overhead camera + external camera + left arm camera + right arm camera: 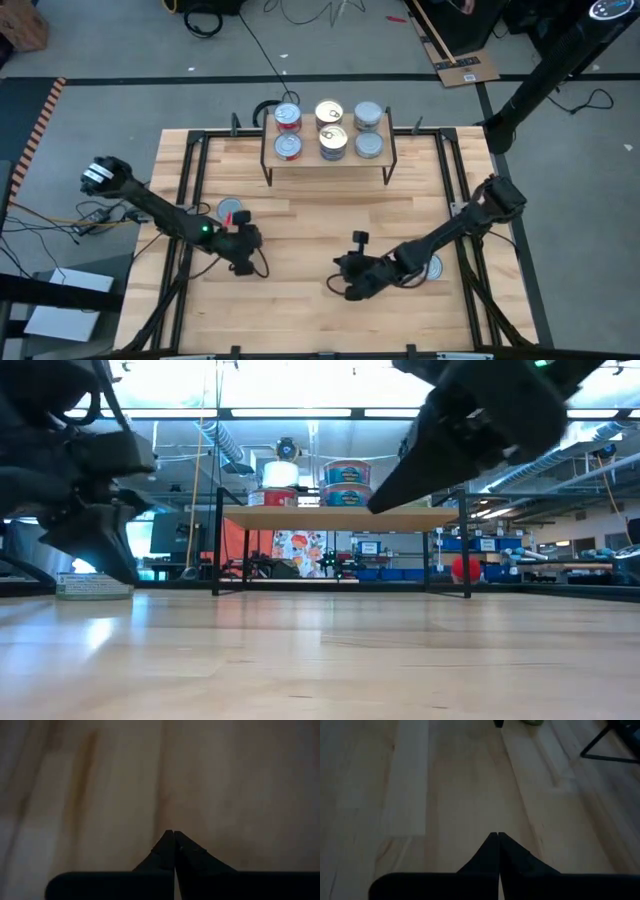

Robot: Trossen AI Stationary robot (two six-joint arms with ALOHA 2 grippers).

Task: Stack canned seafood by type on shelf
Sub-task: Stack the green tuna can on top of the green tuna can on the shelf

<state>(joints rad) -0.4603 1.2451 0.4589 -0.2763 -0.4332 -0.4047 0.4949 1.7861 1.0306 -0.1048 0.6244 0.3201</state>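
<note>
The shelf (328,158) stands at the table's far middle on thin black legs. It carries the canned seafood in three pairs: red-sided tins (288,132) on the left, gold-topped tins (331,127) in the middle and silver-topped tins (368,130) on the right. One tin (232,210) rests on the table by my left arm. Another tin (433,268) lies partly under my right arm. My left gripper (243,268) is shut and empty above the bare wood left of centre. My right gripper (338,286) is shut and empty, slanting down over the near middle.
Black frame rails (190,200) run along the tabletop's left and right sides. The wood between the two grippers (295,260) is bare. In the low view the left tin (95,586) stands beside my left gripper (100,545). Cables lie on the floor beyond the table.
</note>
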